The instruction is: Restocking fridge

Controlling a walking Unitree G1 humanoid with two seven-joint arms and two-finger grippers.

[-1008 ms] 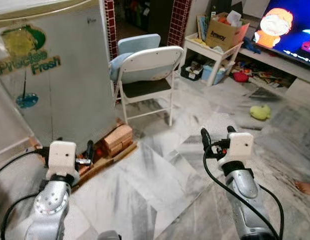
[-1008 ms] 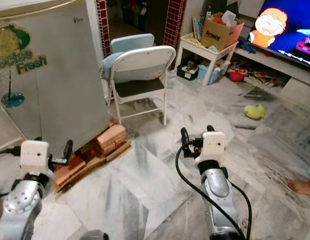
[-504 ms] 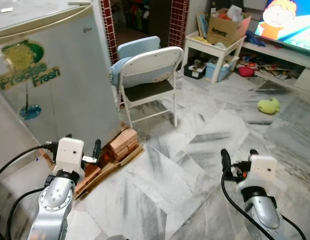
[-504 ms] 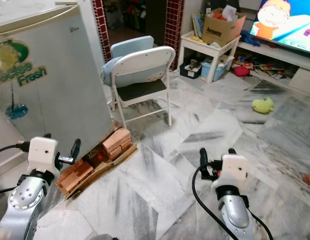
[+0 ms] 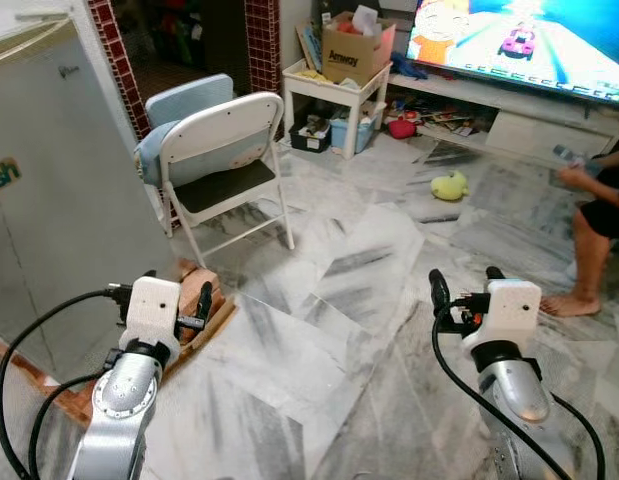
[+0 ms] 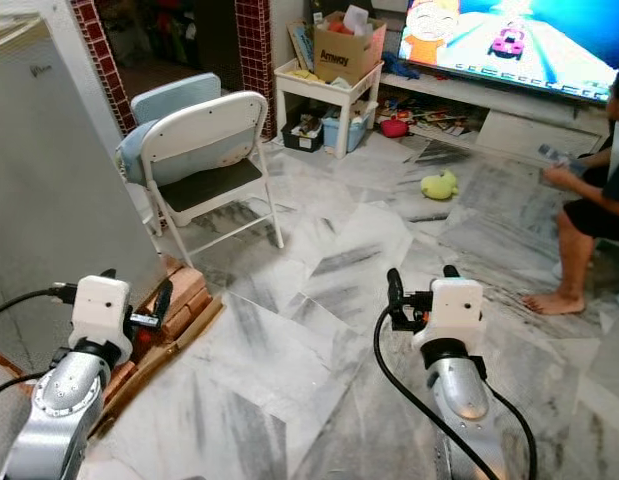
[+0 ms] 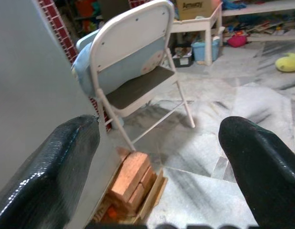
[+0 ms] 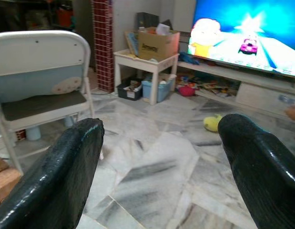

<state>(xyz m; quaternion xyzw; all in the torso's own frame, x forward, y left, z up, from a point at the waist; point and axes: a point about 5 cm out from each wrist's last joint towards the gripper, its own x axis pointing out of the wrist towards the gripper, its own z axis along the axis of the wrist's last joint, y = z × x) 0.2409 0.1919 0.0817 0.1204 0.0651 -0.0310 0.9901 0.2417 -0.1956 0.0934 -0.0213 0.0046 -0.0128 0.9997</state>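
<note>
Both the left hand (image 5: 174,300) and right hand (image 5: 463,286) are open and empty beside the fridge (image 5: 59,190); judged a search phase, the next move calls for locating stock.

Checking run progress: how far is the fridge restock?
Nothing looks done. Both grippers, left and right, are held out over the marble floor with open, empty jaws. The grey fridge stands at the left. Everything remains: fetching items and loading them.
</note>
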